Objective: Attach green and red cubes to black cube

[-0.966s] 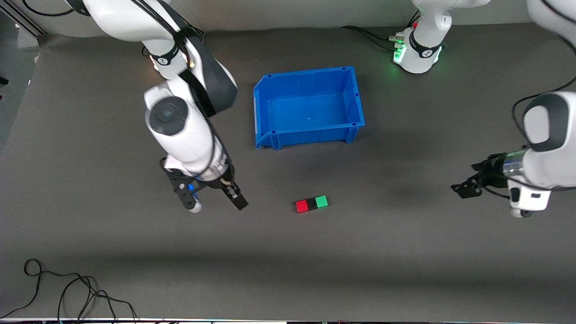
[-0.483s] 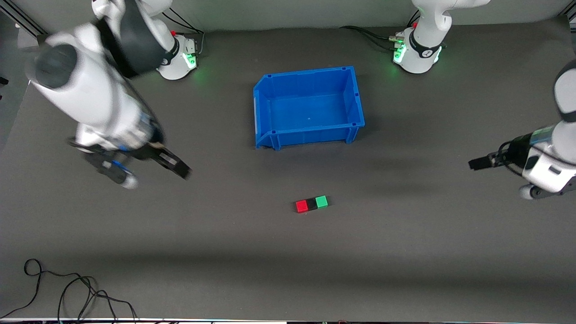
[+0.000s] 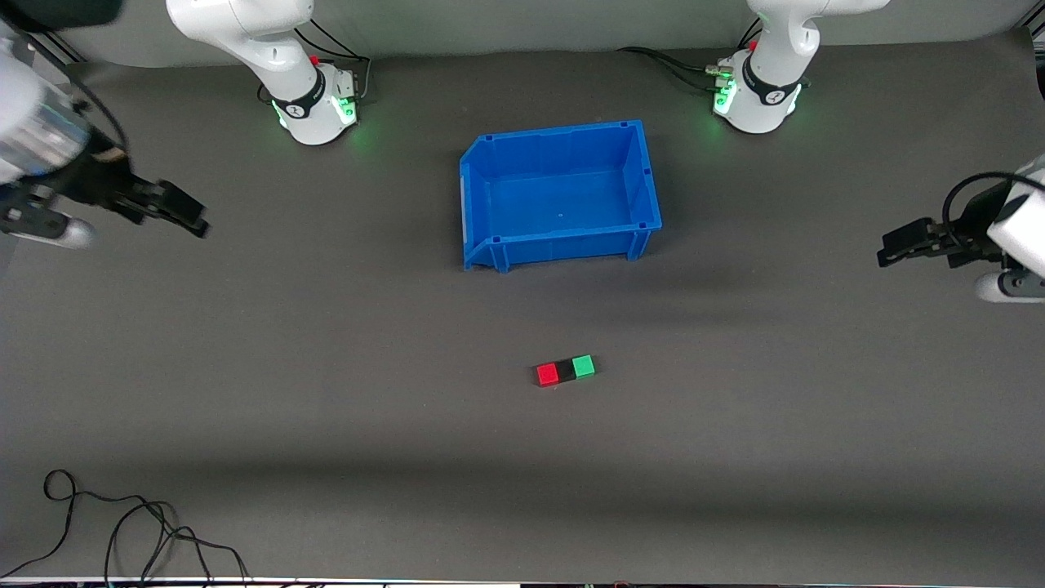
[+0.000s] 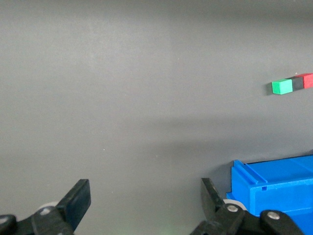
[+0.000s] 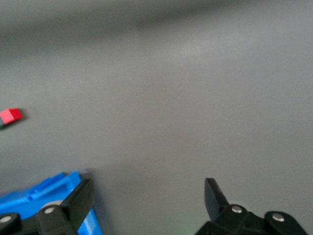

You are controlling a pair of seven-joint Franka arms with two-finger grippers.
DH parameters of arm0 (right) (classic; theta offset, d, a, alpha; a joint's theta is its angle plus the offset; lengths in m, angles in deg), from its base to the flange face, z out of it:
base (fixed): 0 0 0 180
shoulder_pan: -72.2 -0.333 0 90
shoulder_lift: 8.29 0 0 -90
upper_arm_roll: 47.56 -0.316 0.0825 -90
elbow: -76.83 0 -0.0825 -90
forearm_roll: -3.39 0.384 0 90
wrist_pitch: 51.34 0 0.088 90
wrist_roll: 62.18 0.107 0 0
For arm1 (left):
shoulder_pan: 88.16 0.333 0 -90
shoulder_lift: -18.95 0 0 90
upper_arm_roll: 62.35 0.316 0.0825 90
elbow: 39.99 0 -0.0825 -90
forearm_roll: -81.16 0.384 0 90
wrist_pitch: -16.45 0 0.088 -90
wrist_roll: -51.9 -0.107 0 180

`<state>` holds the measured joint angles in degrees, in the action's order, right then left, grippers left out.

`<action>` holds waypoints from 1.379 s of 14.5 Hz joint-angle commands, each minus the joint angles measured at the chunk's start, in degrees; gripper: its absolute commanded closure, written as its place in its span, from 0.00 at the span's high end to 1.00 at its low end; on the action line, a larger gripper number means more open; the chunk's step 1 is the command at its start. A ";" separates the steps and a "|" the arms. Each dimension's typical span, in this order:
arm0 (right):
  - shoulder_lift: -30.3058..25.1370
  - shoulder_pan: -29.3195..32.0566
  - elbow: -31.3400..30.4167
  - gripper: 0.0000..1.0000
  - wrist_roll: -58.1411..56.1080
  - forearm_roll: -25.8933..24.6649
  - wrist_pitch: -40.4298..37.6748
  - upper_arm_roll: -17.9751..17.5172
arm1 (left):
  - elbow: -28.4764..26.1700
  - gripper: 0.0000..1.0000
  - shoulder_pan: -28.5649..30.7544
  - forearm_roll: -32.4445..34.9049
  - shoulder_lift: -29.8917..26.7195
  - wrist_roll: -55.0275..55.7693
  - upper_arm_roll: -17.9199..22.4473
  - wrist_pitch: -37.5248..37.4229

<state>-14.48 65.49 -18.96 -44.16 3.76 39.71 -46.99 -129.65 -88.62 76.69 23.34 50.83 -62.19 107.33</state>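
Observation:
The red cube [image 3: 547, 374], black cube [image 3: 565, 371] and green cube [image 3: 583, 366] lie touching in one row on the grey mat, black in the middle, nearer the front camera than the blue bin. My right gripper [image 3: 192, 217] is open and empty, up over the mat at the right arm's end. My left gripper [image 3: 890, 247] is open and empty over the left arm's end. The left wrist view shows its open gripper [image 4: 145, 196] with the green cube [image 4: 282, 86], black cube [image 4: 297, 82] and red cube [image 4: 307, 80] far off. The right wrist view shows its open gripper [image 5: 146, 198] and the red cube [image 5: 11, 115].
An empty blue bin [image 3: 555, 129] stands mid-table between the cubes and the arm bases; it also shows in the left wrist view [image 4: 274, 188] and the right wrist view [image 5: 49, 193]. A black cable [image 3: 122, 531] lies at the near corner on the right arm's end.
Both arms have swung away from the cube row toward their own table ends, the right arm by far the most. The cubes have not moved.

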 commanded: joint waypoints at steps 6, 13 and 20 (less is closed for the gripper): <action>-7.35 3.73 -3.08 1.00 -11.69 -3.10 -2.98 -2.94 | -2.01 1.00 -1.03 2.54 -3.16 -0.34 -1.57 0.61; -3.23 4.87 -1.34 1.00 -12.66 1.56 -3.60 -2.86 | -1.66 1.00 -0.42 6.49 -3.16 -1.92 -1.40 -1.59; 0.12 5.40 0.96 1.00 -12.57 1.56 -0.80 -2.59 | -0.43 1.00 -0.41 6.40 -2.28 -1.40 -1.40 -2.29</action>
<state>-15.02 69.92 -19.59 -55.27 3.91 37.76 -49.44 -130.16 -89.00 82.24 21.86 49.79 -63.49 106.03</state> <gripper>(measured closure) 0.000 0.000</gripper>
